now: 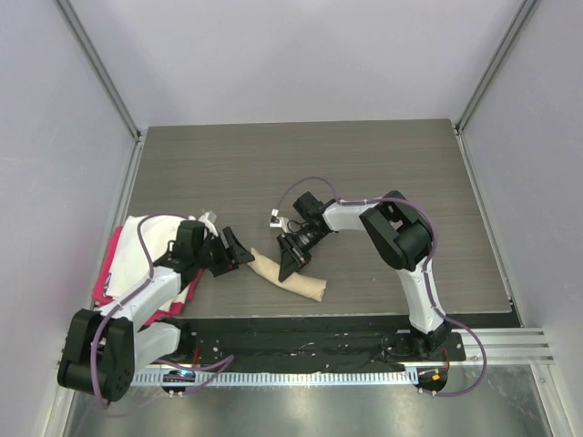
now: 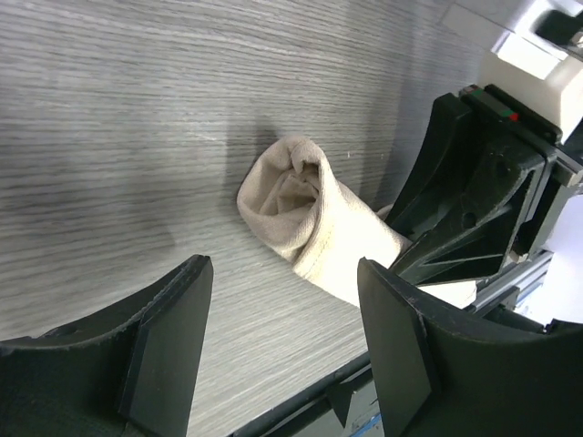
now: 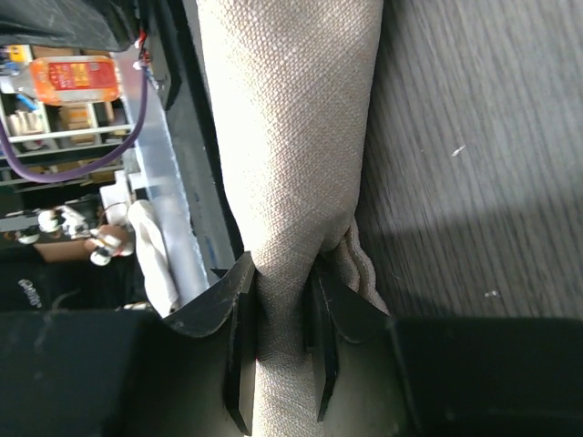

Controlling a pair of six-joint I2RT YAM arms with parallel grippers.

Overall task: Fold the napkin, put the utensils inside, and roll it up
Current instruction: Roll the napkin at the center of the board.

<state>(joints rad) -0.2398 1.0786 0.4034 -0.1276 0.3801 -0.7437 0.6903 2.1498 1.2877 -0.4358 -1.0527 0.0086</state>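
The right pincer (image 3: 281,278) pinches the rolled napkin (image 3: 291,137) across its width, while the spread left pincer (image 2: 281,278) sits just off the roll's end, looking down its length.

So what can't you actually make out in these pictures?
Spoon: in no view; the rolled napkin would hide it if inside.
Napkin's ends, right wrist view: cut off by the top edge and the right claw.
Cloth pile, top view: partly under the left arm.

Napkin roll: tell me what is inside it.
The open end of the napkin shows only tucked folds of beige cloth. No spoon shows; anything deeper is covered by the cloth and, farther along, by the right claw pinching the roll.
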